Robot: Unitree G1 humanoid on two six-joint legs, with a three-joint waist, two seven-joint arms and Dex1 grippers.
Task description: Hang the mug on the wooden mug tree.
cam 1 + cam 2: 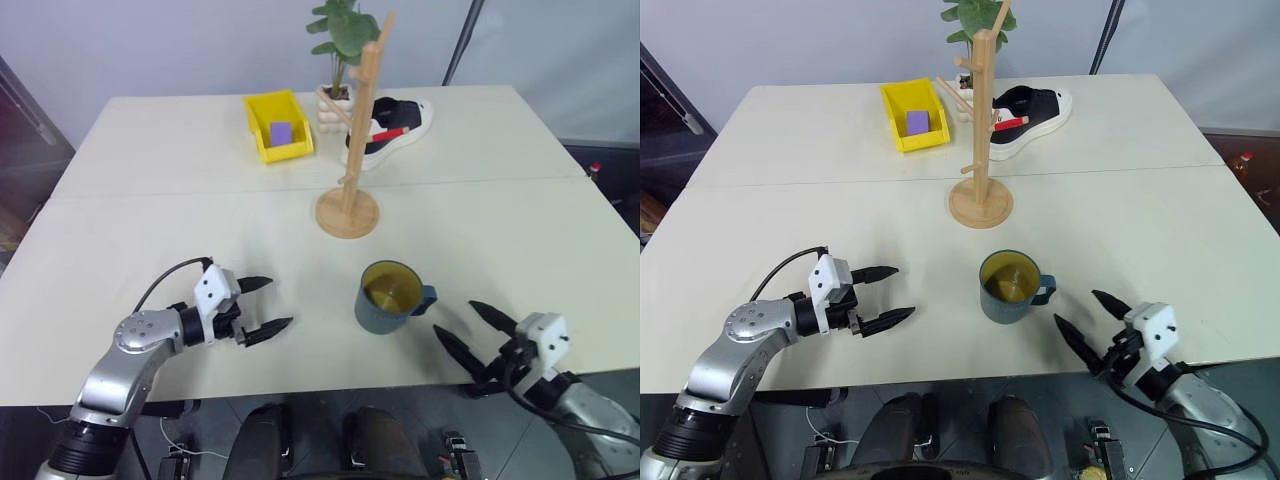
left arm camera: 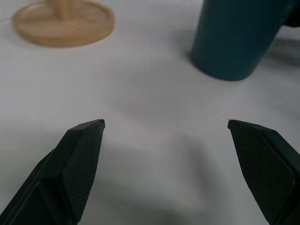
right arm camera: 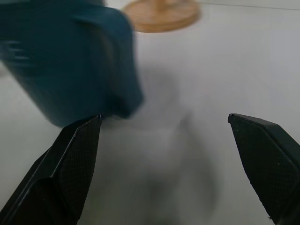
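Mug (image 1: 389, 297) upright, unheld; mug tree (image 1: 352, 150) top in view; both tools agape, empty.

**A staged test room, not a home**

You are looking at a lab-style setup: a wide, pale cream table (image 1: 150, 220) set against a plain grey wall. Behind the light-wood mug tree (image 1: 352, 180) sits an odd mix of props: a yellow plastic bin (image 1: 278, 127), a black-and-white sneaker (image 1: 395, 125) and a green potted plant (image 1: 340, 35).
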